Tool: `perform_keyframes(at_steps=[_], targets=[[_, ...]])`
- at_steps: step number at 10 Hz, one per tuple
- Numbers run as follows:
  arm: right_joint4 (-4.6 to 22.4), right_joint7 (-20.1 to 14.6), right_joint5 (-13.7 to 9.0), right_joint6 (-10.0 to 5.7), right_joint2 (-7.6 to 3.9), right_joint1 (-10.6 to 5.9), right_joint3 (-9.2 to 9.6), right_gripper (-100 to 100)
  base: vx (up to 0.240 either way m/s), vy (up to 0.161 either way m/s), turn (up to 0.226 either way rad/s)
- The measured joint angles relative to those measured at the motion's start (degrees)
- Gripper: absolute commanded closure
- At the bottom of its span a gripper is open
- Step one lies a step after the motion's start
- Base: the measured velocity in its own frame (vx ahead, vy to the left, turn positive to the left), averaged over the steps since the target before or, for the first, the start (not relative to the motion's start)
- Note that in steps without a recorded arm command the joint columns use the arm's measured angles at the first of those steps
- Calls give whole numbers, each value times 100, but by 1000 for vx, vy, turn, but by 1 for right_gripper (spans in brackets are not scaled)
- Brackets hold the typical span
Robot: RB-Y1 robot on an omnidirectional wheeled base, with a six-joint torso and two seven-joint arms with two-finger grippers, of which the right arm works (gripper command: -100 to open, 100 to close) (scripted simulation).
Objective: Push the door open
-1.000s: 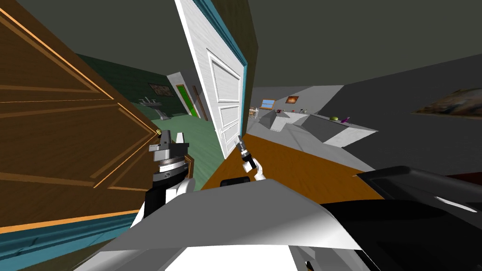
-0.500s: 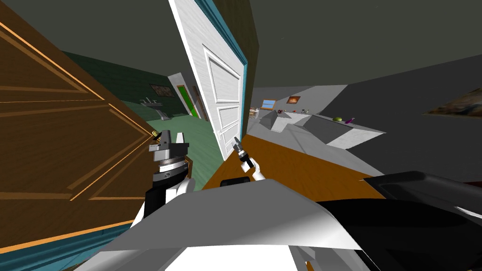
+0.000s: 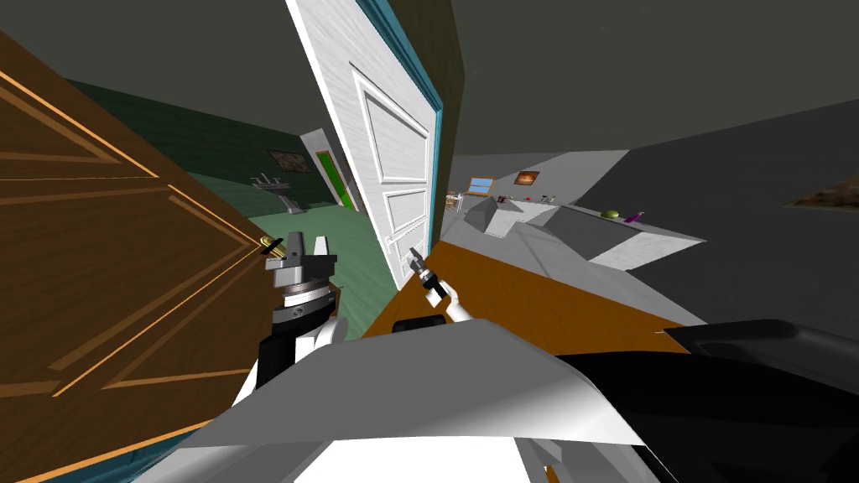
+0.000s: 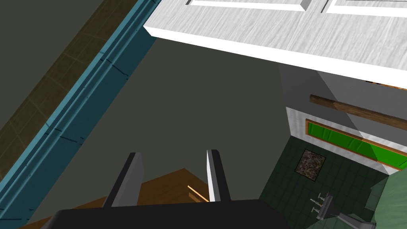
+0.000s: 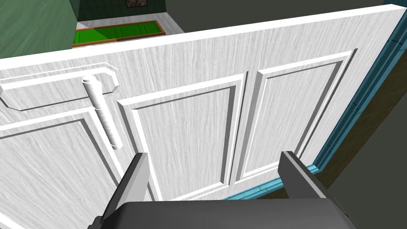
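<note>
White forearms (image 3: 455,305); dark joints (image 3: 273,365); grey fingers (image 5: 133,179).

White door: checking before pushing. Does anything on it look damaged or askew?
Nothing stands out. The white door stands ajar, its panels and bar handle look intact, and the right hand faces it, open and empty.

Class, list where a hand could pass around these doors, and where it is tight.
Free: the green floor strip between the brown wooden door and the white panelled door, ahead of the left tool. The orange-brown floor right of the white door. Crowded: beside the white cylindrical handle, where the right tool hangs close.
</note>
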Motion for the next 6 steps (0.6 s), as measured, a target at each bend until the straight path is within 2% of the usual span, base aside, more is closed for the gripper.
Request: perform_keyframes(at_steps=[2,4,6], targets=[[151,-30,-3,52,-9,-115,133,-100,101,-20,16],[383,-74,-16,50,-29,-269,244,-100,99,-36,21],[676,-99,-18,60,-1,-447,402,-100,129,-47,24]])
